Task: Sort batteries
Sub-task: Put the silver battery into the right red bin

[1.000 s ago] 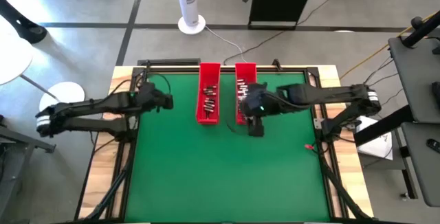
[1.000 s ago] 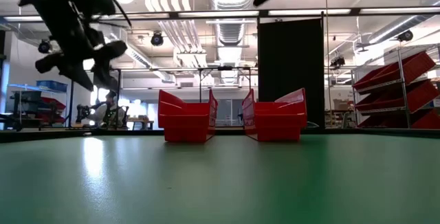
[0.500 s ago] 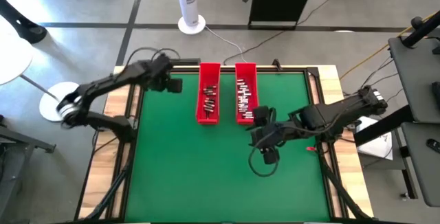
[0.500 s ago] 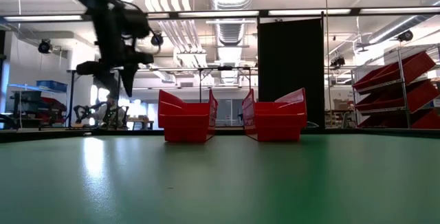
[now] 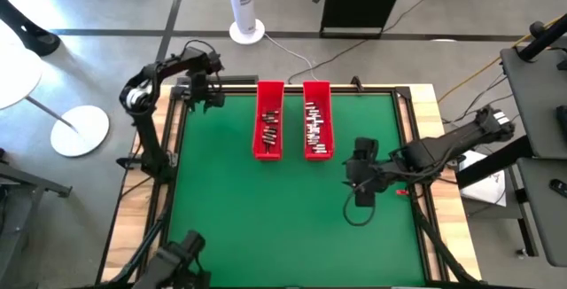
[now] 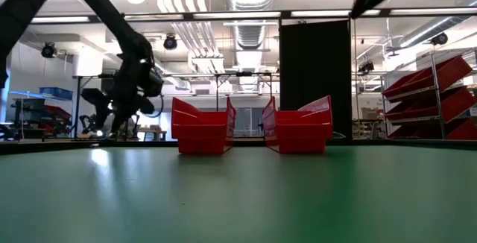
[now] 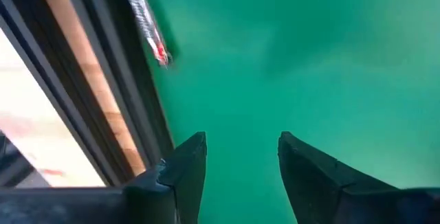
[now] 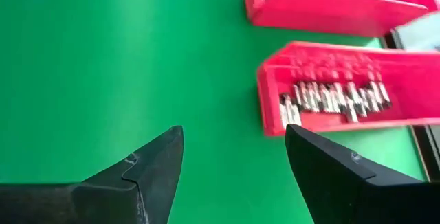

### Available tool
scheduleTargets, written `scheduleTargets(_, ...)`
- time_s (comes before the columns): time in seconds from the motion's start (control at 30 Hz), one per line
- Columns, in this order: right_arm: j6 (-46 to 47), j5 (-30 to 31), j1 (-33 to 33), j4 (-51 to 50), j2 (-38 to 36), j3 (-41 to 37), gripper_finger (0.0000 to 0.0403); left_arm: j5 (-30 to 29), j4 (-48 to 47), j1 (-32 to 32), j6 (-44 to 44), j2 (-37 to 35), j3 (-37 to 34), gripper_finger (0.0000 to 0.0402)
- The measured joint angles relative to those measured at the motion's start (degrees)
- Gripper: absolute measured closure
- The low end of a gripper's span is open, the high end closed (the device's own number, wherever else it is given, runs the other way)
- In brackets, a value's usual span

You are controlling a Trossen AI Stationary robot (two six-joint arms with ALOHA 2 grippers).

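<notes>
Two long red trays stand side by side at the far middle of the green mat, the left tray (image 5: 269, 121) and the right tray (image 5: 316, 122), each with several small silvery batteries (image 8: 330, 100) lying inside. One loose battery (image 7: 146, 25), silver with a red mark, lies on the mat beside the black frame rail. My left gripper (image 5: 204, 99) (image 7: 239, 152) hangs open over the mat's far left corner, pointing down, a short way from that battery. My right gripper (image 5: 364, 197) (image 8: 234, 145) is open above the mat, nearer and to the right of the right tray.
A black frame rail (image 7: 103, 66) and the wooden table edge (image 7: 75, 59) run along the mat right beside my left gripper. A small red item (image 5: 400, 190) lies at the mat's right edge. Bare green mat (image 5: 266, 227) fills the near half.
My left gripper has swung from the table's left side to the far left corner, sunk a little and tipped to point steeply down. My right gripper has moved away from the right tray toward the near right of the mat and has come down somewhat.
</notes>
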Motion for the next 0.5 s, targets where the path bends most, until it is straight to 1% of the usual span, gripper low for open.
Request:
scheduleTargets(0.07, 2.01, 2.43, 1.25, 0.11, -1.75, -2.5, 0.0155, 0.72, 0.5, 0.54, 0.89, 1.8, 2.78, 0.0235)
scheduleTargets(0.17, 4.58, 5.13, 2.19, 0.24, -3.76, -5.34, 0.015, 1.7, -0.24, 1.66, -0.01, 3.14, 5.9, 0.0222)
scheduleTargets(0.27, 6.26, 5.69, 2.39, 1.59, -5.01, -7.61, 0.0146, 1.42, -0.98, 3.95, -1.57, 4.54, 9.31, 0.0212)
scheduleTargets(0.37, 7.48, 5.8, 2.77, 3.88, -5.84, -9.48, 0.0145, 3.57, -2.69, 5.11, -2.19, 7.16, 11.87, 0.0207)
scheduleTargets(0.5, 7.73, 6.96, 3.57, 5.9, -6.05, -11.64, 0.0149, 4.35, -6.21, 5.2, 1.47, 11.48, 14.78, 0.0206)
